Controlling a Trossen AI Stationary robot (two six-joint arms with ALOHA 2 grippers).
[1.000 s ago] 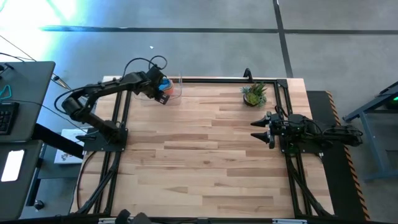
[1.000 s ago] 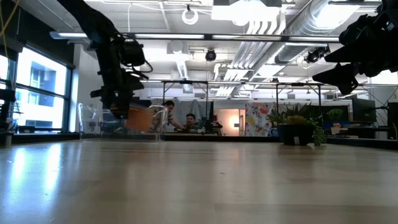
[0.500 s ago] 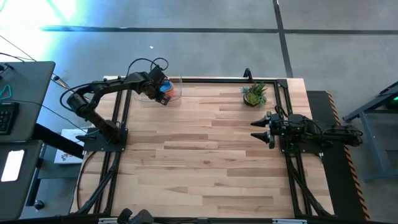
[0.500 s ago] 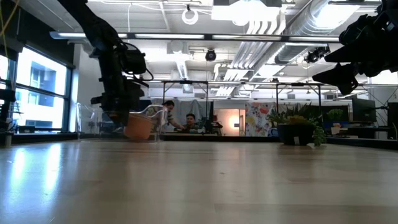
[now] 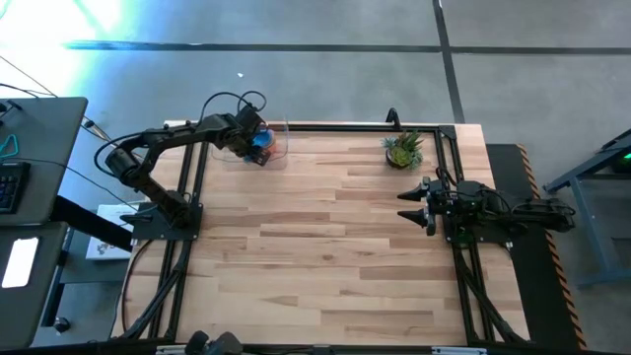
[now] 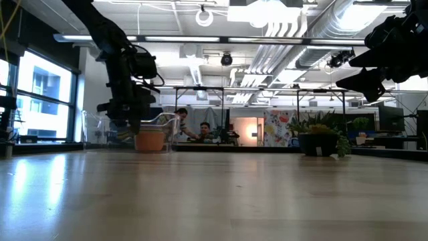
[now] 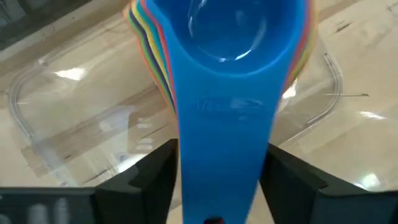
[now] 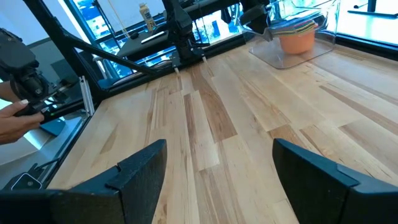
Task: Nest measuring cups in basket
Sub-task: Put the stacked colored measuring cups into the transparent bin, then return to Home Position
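Observation:
The measuring cups stand nested in one stack inside the clear basket [image 5: 279,136] at the table's far left. A blue cup [image 7: 230,37] is on top and an orange cup [image 6: 150,140] is at the bottom, on the basket floor. Other coloured rims [image 7: 144,37] show between them. My left gripper [image 7: 221,186] points steeply down over the stack, one finger on each side of the blue cup's handle [image 7: 221,130], jaws partly apart. My right gripper [image 5: 402,205] waits open at the table's right side, far from the basket. My left gripper has its two fingers [image 7: 155,180] close along both long edges of the blue cup's handle [image 7: 186,155], coming from above and lying along it. I cannot tell whether they touch the handle. The stack stands upright on the basket floor.
A small potted plant [image 5: 403,150] stands at the far right of the table. Black frame rails [image 5: 192,187] run along the left and right sides. The broad wooden middle of the table [image 5: 325,237] lies between the arms. A person's hand [image 8: 12,118] shows beyond the table.
My left gripper has gone down into the basket with the stack of cups. The stack hung clear of the basket floor, then was tilted low, and now stands upright on the floor.

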